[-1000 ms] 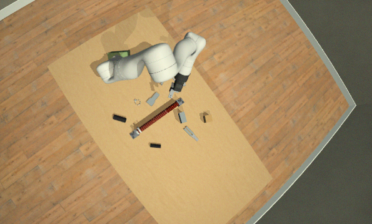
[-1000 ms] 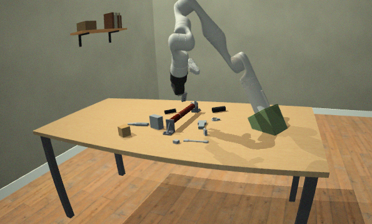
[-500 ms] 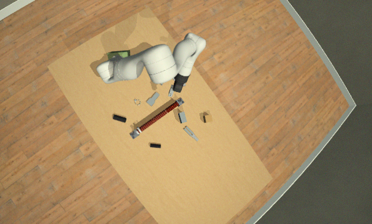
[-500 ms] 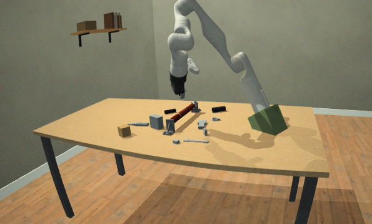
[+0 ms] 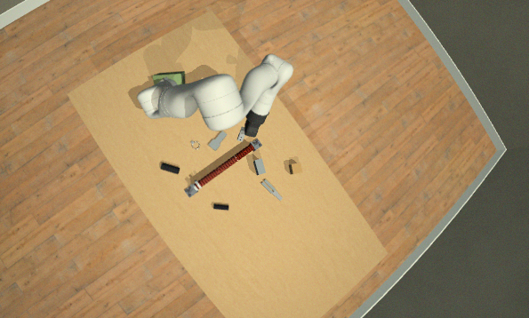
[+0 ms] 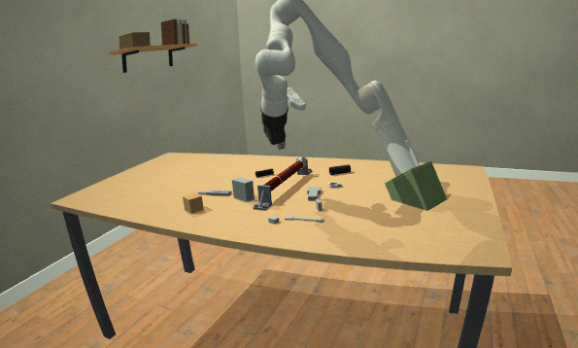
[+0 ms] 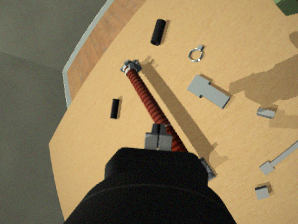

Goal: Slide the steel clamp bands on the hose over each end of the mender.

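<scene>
A dark red ribbed hose [image 5: 225, 165] lies across the middle of the table, held at each end by a grey stand [image 5: 190, 191] [image 5: 256, 143]. A pale band [image 5: 197, 183] shows on the hose near its lower left end; I cannot make out the other band. The hose also shows in the side view [image 6: 283, 176] and in the wrist view [image 7: 149, 106]. My gripper [image 6: 281, 145] hangs well above the upper right end of the hose and touches nothing. Its fingers are shut together and hold nothing.
Two black cylinders [image 5: 170, 168] [image 5: 220, 206], a loose ring clamp [image 5: 195, 145], grey blocks [image 5: 217, 140] [image 5: 260, 166], a wooden cube [image 5: 292, 166] and a flat grey tool [image 5: 275, 191] lie around the hose. The arm's green base [image 6: 416, 186] stands at the table's right.
</scene>
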Available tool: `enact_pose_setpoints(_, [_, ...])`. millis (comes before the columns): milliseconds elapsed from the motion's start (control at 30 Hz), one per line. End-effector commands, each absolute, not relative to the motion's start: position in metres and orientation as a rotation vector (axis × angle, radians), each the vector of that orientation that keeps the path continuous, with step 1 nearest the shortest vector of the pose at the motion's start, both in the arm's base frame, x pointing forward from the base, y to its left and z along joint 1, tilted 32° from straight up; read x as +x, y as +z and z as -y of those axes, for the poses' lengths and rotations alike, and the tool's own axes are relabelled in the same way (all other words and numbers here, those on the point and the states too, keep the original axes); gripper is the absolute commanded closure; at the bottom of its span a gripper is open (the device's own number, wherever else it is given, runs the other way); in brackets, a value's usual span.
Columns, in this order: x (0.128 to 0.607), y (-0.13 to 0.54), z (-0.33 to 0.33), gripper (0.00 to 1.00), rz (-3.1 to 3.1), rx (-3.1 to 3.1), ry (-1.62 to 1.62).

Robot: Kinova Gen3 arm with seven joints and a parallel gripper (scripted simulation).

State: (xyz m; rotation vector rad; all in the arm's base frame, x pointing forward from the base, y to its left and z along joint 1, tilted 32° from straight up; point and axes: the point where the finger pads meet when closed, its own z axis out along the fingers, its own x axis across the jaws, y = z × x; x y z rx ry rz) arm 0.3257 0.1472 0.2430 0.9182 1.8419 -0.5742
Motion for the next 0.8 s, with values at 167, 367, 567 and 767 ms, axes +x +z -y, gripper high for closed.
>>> enact_pose_setpoints(167, [0.335, 0.256, -0.126, 1.0, -1.932, 0.9, -0.603])
enact_pose_setpoints(367, [0.343, 0.27, -0.101, 1.0, -2.028, 0.858, -0.637])
enact_pose_setpoints(567, [0.347, 0.277, -0.087, 1.0, -2.083, 0.831, -0.651])
enact_pose_setpoints(767, [0.347, 0.277, -0.087, 1.0, -2.083, 0.831, -0.652])
